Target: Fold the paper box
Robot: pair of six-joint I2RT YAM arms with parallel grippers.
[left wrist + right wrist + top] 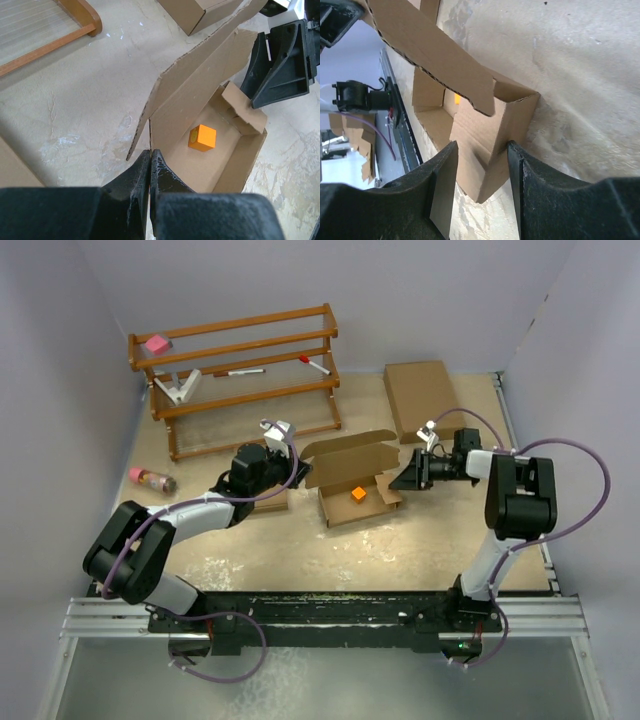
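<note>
Left gripper (150, 153): two black moulded fingers, pressed together on the thin cardboard edge at the back left corner of the box (200, 170).

Right gripper (481, 170): two black fingers (440, 195), spread, both outside the box, at the flap on its short end. Contact with the flap cannot be told.

Box: one, plain brown corrugated cardboard, matte. It is a shallow rectangular tray with upright walls. The lid panel is raised and leaning back, with a wavy die-cut rim and notched side flaps. It lies mid-table (300, 550) between the two grippers, the left one at its lid-side corner and the right one at its far end.

Cube (202, 137): one, orange, smooth, with sharp edges, lying on the tray floor and clear of the walls.

Table: pale sandy surface, mottled with white scuffs.

Other cardboard: two pieces. One is a flat closed brown carton (421, 395) at the back right. The other is a flat closed brown carton (268, 502) partly under the left arm.

Rack (240, 370): one, of varnished wooden rails in stepped tiers, at the back left. It holds one pink block (155, 343), two white pens (245, 371) and one white angled piece (178, 387).

Bottle (150, 478): one, small, pink at one end, lying on its side near the left wall.
</note>
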